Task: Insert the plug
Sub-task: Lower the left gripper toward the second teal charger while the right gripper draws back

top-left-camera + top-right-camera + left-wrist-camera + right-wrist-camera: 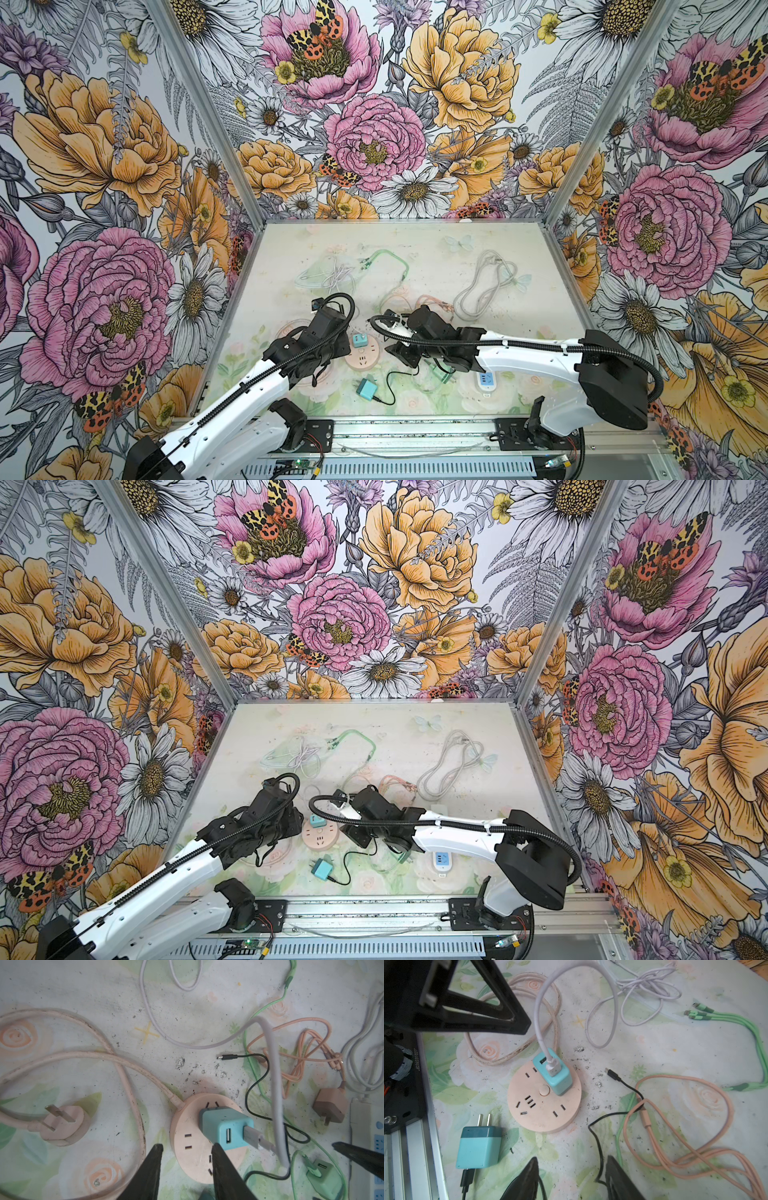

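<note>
The teal plug [224, 1126] is seen seated upright in the round pink socket [193, 1161], close to its rim, with a white cable [272, 1064] fitted into its face. The left hand [186, 1145] is released, its fingers spread apart at the socket's edge with nothing clasped between them. The right hand [572, 1157] is likewise released and nothing is gripped; a thin black cable [599, 1147] is seen running between its fingers. A second teal charger [478, 1147] is laid flat on the tabletop [415, 241], just beside the socket.
</note>
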{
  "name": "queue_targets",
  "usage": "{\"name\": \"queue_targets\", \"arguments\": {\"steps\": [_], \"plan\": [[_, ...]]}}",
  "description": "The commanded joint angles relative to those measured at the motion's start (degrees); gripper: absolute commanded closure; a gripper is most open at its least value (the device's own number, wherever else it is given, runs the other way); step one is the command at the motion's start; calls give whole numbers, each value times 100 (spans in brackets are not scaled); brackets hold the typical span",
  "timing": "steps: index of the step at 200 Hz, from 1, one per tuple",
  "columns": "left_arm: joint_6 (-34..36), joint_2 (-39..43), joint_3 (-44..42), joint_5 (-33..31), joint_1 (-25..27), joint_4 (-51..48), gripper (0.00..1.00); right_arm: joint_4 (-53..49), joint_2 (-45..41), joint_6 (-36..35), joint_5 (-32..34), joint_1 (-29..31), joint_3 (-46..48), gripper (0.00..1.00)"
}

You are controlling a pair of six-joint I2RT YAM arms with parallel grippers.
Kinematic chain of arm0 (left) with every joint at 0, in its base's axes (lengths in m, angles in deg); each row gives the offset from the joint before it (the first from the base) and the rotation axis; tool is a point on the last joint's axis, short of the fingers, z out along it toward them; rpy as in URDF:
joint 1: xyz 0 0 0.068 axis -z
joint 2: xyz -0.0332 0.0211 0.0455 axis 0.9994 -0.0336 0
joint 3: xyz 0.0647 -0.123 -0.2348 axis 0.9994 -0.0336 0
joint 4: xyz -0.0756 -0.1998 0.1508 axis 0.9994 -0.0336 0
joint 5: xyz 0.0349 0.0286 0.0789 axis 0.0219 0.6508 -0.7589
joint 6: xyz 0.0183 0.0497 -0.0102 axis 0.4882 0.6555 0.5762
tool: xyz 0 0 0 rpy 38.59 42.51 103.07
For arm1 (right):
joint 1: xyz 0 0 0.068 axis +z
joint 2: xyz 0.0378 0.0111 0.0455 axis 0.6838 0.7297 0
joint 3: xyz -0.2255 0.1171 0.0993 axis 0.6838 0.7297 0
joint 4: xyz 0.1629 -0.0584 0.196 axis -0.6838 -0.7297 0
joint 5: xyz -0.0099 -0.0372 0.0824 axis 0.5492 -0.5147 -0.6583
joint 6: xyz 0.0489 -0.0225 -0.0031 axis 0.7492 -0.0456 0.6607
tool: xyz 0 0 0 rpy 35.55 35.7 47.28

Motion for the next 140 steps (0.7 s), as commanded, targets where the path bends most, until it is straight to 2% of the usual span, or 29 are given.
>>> {"name": "queue_targets", "arguments": {"steps": [1,25,65,116,120,140], "plan": [[-398,104,-15,-381,403,-77,57,1,-275,-23,281,53,118,44],[-902,296,-179,-474,838,-175,57,24,-533,-39,329,53,302,42],[-1390,263,-255,-127,1140,-375,56,221,-947,-32,592,93,654,39],[-1851,-598,-177,71,1772,-365,42,323,-1161,-133,951,243,892,35],[-1898,-655,-156,240,1832,-367,41,306,-1164,-157,1007,272,892,35],[-2141,-831,-117,342,2089,-369,38,300,-1195,-228,1230,414,951,35]]}}
